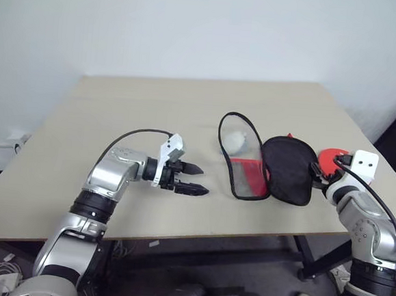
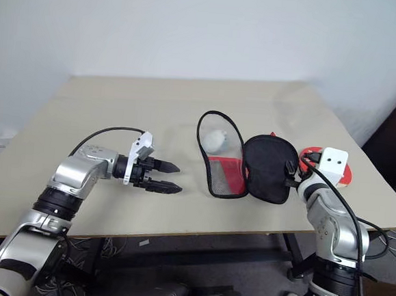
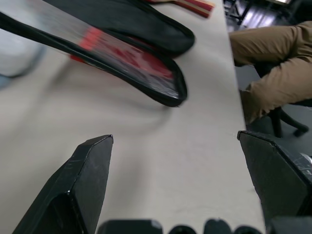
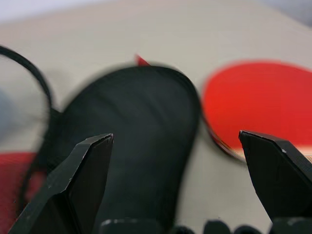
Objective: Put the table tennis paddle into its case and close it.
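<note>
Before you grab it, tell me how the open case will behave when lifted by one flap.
The case will probably flop: it lies opened out on the table as two thin fabric halves. It looks light, so a push may slide it rather than tip it. The grey-white pouch lying in the open half would likely shift or dangle when that flap rises.

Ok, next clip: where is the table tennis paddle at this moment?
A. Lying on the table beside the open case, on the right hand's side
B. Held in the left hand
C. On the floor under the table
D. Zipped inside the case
A: the table tennis paddle lies bare on the table, just beside the unzipped case, near the right hand, which is open and holds nothing.
</note>
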